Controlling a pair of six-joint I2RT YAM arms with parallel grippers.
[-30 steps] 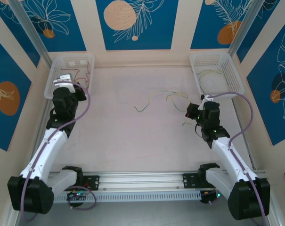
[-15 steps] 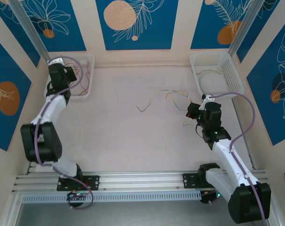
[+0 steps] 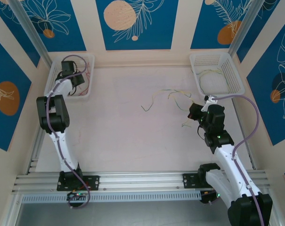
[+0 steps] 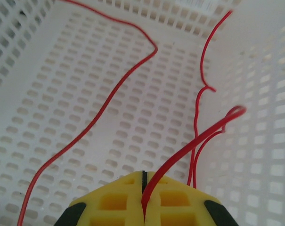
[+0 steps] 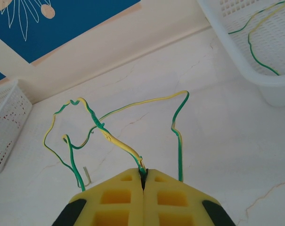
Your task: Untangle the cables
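From above, the left arm [image 3: 52, 113] reaches into the left basket [image 3: 83, 58] and its wrist covers the fingertips; the red cables [image 3: 88, 71] there are faint lines, too thin to count. The left wrist view shows three red strands on the basket floor; each is cut off by a frame edge or by the fingers, so whether they are separate cables or one folded piece cannot be told. On the table [image 3: 114, 132] the green-and-yellow cables [image 3: 166, 96] lie tangled between the two baskets, nearer the right one; their number cannot be made out from above, and the right wrist view shows at least two strands crossing. The right basket [image 3: 229, 70] holds one more green-yellow loop [image 5: 250, 47]. The left gripper [image 4: 143, 181] has its yellow fingers [image 4: 116, 202] pressed together on a looped red strand [image 4: 194, 144]; the right gripper [image 5: 143, 175] is likewise closed, its fingers [image 5: 118, 195] pinching a green-and-yellow strand at the tips, well above the table.
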